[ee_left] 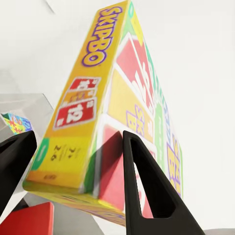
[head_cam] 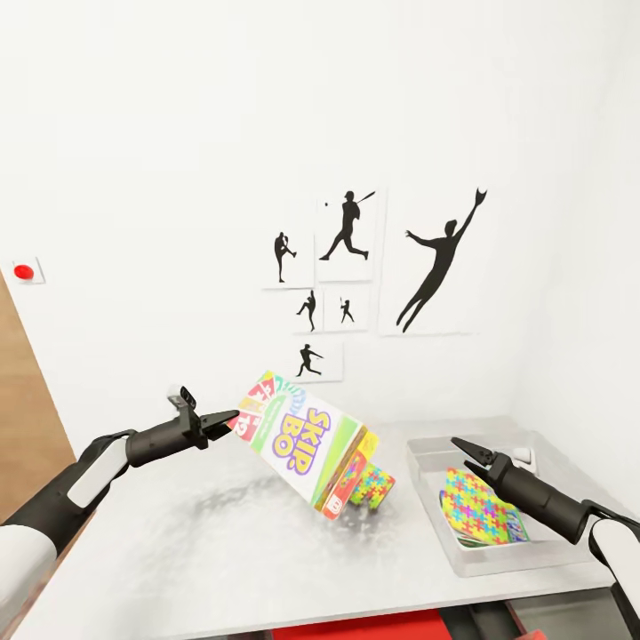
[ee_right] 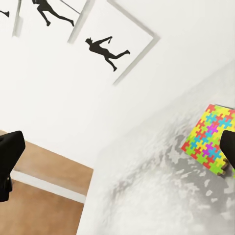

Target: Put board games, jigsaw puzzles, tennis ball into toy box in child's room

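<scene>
My left gripper (head_cam: 224, 420) is shut on the upper corner of the white "Skip-Bo" board game (head_cam: 307, 442), which hangs tilted over the table (head_cam: 178, 542). In the left wrist view my left gripper (ee_left: 78, 134) has a black finger on each side of the box (ee_left: 98, 98). One jigsaw puzzle (head_cam: 375, 485) lies on the table just behind the box's lower corner and also shows as a jigsaw puzzle (ee_right: 210, 137) in the right wrist view. Another jigsaw puzzle (head_cam: 480, 508) lies in the toy box (head_cam: 425, 462). My right gripper (head_cam: 462, 450) hovers open over the toy box.
Black athlete pictures (head_cam: 436, 262) hang on the white wall behind the table. A small white object (head_cam: 524, 457) sits on my right gripper. Something red (head_cam: 356, 627) shows below the table's front edge. A wood panel stands beyond the table's left end.
</scene>
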You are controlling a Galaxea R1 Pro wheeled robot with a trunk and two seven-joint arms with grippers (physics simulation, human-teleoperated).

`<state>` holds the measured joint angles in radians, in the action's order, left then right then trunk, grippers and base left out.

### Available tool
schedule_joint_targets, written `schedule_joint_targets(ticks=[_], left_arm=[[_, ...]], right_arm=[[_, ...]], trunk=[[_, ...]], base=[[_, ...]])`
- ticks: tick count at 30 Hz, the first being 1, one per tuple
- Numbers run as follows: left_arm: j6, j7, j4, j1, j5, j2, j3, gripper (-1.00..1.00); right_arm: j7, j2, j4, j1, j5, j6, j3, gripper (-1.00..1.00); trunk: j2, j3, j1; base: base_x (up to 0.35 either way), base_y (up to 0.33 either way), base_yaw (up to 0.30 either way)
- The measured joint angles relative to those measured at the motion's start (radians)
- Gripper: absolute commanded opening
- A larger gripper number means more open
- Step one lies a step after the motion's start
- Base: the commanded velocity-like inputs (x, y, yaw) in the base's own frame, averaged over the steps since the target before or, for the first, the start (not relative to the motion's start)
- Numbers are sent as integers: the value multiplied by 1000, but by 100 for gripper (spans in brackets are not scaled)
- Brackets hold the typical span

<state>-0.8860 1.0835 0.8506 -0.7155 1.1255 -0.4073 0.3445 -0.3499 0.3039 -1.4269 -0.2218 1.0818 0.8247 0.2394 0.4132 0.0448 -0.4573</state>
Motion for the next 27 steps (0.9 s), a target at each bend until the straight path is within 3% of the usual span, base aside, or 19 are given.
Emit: schedule_joint_targets(ticks=[13,27], left_arm=[[0,0,0,0,0,-1,0,-100],[0,1,0,0,0,-2,0,-100]], right_arm=[[0,0,0,0,1,0,0,100],[0,0,0,0,1,0,0,100]], trunk=[[0,0,0],[0,0,0]], base=[[0,-100,-2],[0,-9,-7]])
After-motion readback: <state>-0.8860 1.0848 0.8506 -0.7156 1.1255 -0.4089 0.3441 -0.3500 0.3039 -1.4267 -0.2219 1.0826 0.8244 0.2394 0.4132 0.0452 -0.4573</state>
